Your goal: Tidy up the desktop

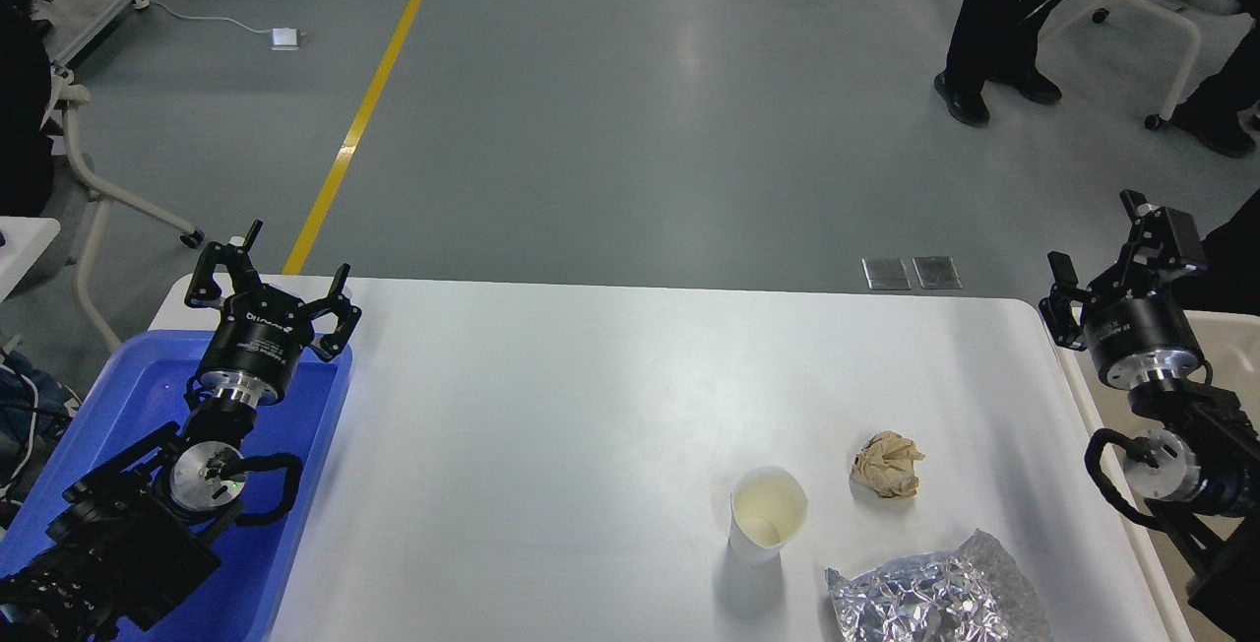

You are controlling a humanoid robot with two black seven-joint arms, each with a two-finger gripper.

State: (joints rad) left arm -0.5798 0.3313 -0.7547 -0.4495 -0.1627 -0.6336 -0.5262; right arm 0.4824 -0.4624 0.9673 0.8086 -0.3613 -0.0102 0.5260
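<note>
Tidying looks barely begun: the desktop [551,425], filling the middle of the view, has three loose things clustered toward five o'clock, namely a crumpled foil bag [935,603], an upright white paper cup [766,514] with nothing clearly inside, and a wadded brown paper ball [888,465]. At nine o'clock the blue plastic tray [148,396] shows no items; at three o'clock only the rim of a beige-white bin [1230,337] is visible, its contents hidden. The left gripper [271,280] hovers over the tray, fingers spread and holding nothing; the right gripper [1107,253] also looks spread and unladen.
</note>
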